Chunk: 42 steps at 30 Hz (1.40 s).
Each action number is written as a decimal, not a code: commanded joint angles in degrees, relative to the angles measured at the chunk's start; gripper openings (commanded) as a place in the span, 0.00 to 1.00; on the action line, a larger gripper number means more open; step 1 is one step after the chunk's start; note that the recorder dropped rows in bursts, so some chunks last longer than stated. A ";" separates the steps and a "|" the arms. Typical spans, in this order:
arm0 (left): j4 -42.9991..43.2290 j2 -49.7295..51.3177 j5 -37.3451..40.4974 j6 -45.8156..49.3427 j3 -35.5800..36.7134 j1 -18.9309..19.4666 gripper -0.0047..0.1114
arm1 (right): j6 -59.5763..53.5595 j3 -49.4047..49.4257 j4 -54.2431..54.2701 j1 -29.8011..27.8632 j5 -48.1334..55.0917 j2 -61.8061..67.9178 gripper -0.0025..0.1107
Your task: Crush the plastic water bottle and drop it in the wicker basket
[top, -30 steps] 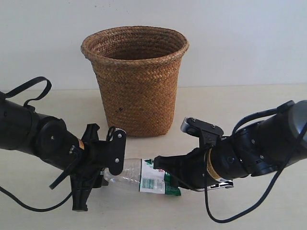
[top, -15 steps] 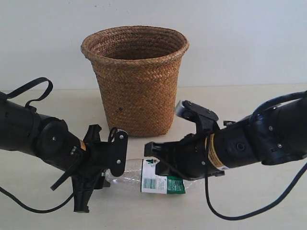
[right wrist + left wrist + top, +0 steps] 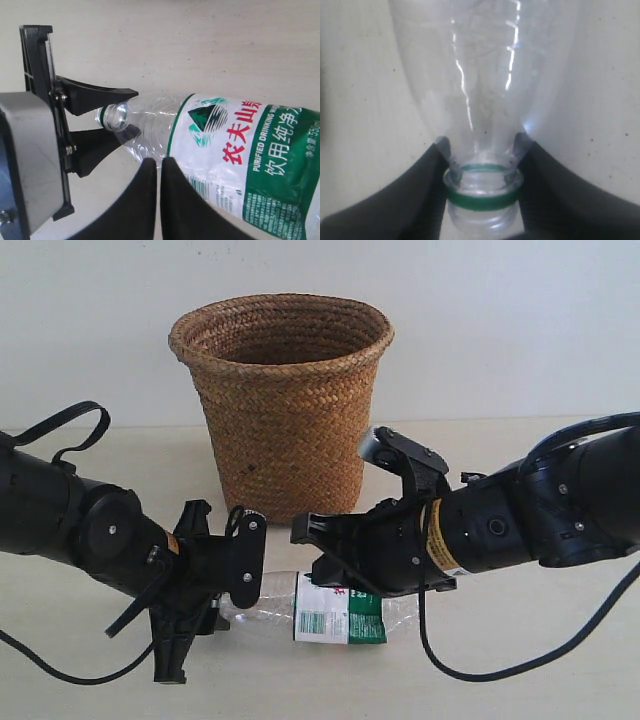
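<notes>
The plastic water bottle (image 3: 335,615) lies on its side on the table in front of the wicker basket (image 3: 285,410). It is clear with a white-and-green label, and its neck shows a green ring and no cap. My left gripper (image 3: 243,575) is shut on the neck, one finger on each side of the green ring (image 3: 481,199). My right gripper (image 3: 312,552) hovers just over the label, with its jaws shut and nothing between them. In the right wrist view the right gripper (image 3: 159,162) sits beside the bottle (image 3: 235,145), and the left gripper (image 3: 131,112) holds the mouth.
The basket stands upright behind both arms, with its mouth open upward. Black cables (image 3: 470,675) trail from the arms over the pale table (image 3: 520,450).
My right gripper has moved up and to the left, from low against the bottle's label to over the label. The left gripper and the bottle have stayed nearly still.
</notes>
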 commanded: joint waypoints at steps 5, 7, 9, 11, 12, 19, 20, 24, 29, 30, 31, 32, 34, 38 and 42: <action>-0.91 -0.16 -0.09 -0.34 -0.27 -0.41 0.07 | -4.58 -0.34 4.14 0.07 -1.17 6.20 0.02; -0.91 -0.16 -0.09 -0.34 -0.27 -0.41 0.07 | -7.48 -0.34 7.13 0.07 -3.09 7.59 0.02; -0.91 -0.16 -0.09 -0.34 -0.27 -0.41 0.07 | -10.78 -0.34 10.57 0.07 -4.61 8.64 0.02; -0.91 -0.16 0.43 -0.34 -0.27 -0.41 0.07 | -11.57 -0.34 11.43 0.07 -3.61 9.19 0.02; -0.91 -0.16 0.59 -0.34 -0.27 -0.41 0.07 | -11.57 -0.34 11.16 0.07 -2.60 9.19 0.02; -0.91 -0.16 0.34 -0.34 -0.27 -0.41 0.07 | -11.42 -0.48 11.03 -0.03 -1.30 8.99 0.02; -0.91 -0.16 0.34 -0.34 -0.27 -0.41 0.07 | -11.02 -0.48 11.03 -0.03 -0.34 9.26 0.02; -0.91 -0.16 0.34 -0.34 -0.27 -0.41 0.07 | -10.77 -0.48 10.86 -0.03 2.14 10.71 0.02; -0.91 -0.16 0.34 -0.34 -0.27 -0.41 0.07 | -11.18 -1.52 10.70 -0.03 -0.88 8.31 0.02; -0.91 -0.16 0.34 -0.34 -0.27 -0.41 0.07 | -11.18 -1.66 10.69 -0.03 -0.39 7.64 0.02; -0.91 -0.16 0.34 -0.34 -0.27 -0.41 0.07 | -11.18 -1.83 10.69 -0.03 -0.13 6.93 0.02; -0.91 -0.16 0.34 -0.34 -0.27 -0.41 0.07 | -10.94 -2.11 9.78 -0.03 0.17 5.33 0.02; -0.91 -0.16 0.34 -0.34 -0.27 -0.41 0.07 | -10.81 -2.33 9.78 -0.03 1.25 4.31 0.02; -0.91 -0.16 0.56 -0.34 -0.27 -0.41 0.07 | -10.81 -2.33 9.69 -0.03 3.99 5.12 0.02; -0.91 -0.16 0.56 -0.34 -0.27 -0.41 0.07 | -10.81 -2.59 9.69 -0.03 3.76 9.10 0.02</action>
